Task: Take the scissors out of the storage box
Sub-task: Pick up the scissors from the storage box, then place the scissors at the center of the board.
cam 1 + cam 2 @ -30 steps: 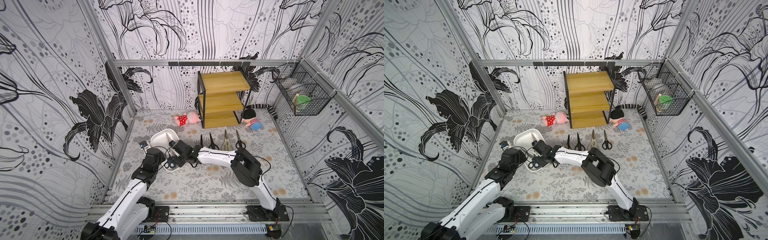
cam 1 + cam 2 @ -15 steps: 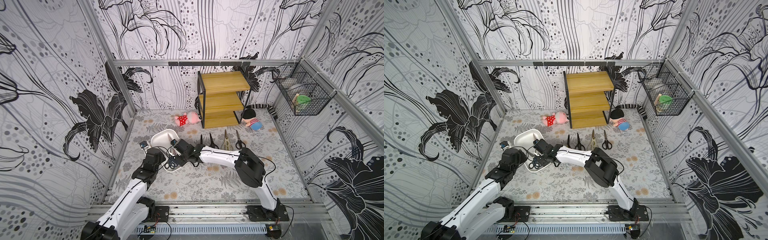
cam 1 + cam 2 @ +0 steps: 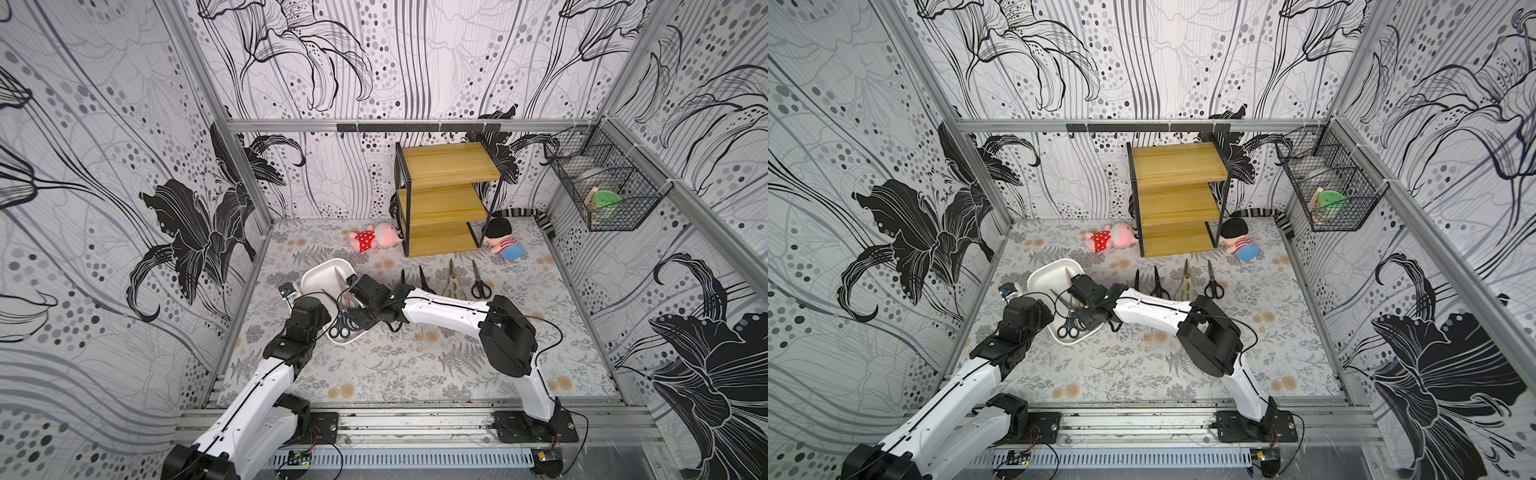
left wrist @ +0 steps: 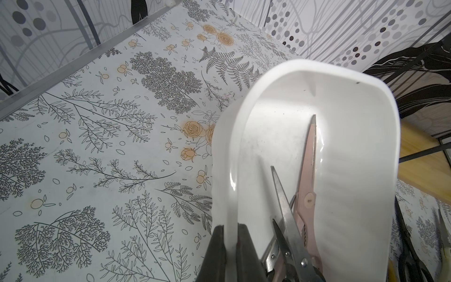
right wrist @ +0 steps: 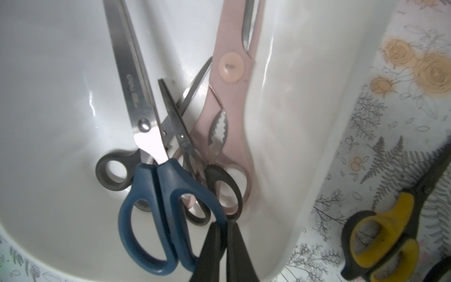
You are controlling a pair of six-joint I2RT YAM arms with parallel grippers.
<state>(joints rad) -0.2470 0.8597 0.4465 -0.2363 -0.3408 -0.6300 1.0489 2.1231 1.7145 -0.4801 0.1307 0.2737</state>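
The white storage box (image 3: 320, 270) (image 3: 1045, 274) lies left of centre on the floral mat and looks tipped. Several scissors (image 3: 340, 328) (image 3: 1068, 328) bunch at its near end. Among them are a pale pink pair (image 4: 308, 171) (image 5: 229, 97), a dark blue pair (image 5: 158, 195) and black-handled ones. My left gripper (image 4: 230, 227) is shut on the box's rim (image 4: 244, 109). My right gripper (image 5: 225, 225) (image 3: 351, 311) reaches inside the box. It is shut on a scissors handle where the blue and black loops meet.
Several scissors (image 3: 480, 282) lie in a row on the mat behind my right arm, a yellow-black pair (image 5: 380, 239) among them. A wooden shelf (image 3: 444, 199), a pink plush (image 3: 374, 239) and a doll (image 3: 505, 243) stand at the back. A wire basket (image 3: 602, 195) hangs on the right wall.
The right arm's elbow has drifted slightly to the right while its gripper stays in the box. The left arm and the box have not visibly moved.
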